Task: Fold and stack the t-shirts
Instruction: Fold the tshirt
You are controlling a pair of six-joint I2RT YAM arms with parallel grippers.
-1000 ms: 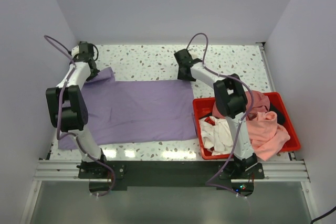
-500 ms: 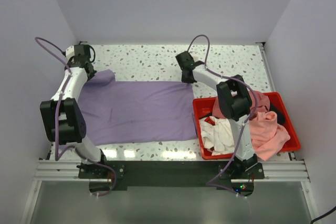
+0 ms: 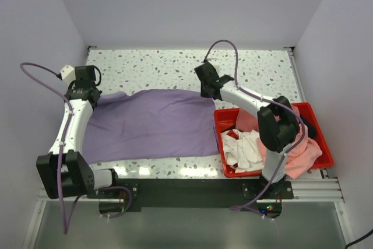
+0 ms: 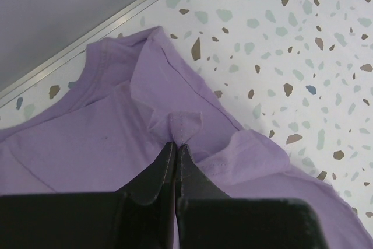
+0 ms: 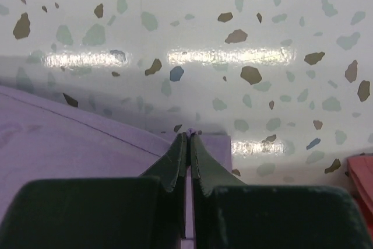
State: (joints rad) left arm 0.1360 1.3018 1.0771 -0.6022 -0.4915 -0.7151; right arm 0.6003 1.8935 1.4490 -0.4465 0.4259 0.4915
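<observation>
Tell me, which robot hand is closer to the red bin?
Right. The right gripper pinches the lavender t-shirt at its far corner, just beside the red bin; the left gripper pinches the shirt's opposite end, far from it.

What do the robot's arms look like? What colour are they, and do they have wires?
The left arm and right arm are both made of white tubes joined by chunky black blocks. A thin purple cable loops along each one. The left gripper and right gripper each end in two dark, pointed, wedge-shaped fingers.
</observation>
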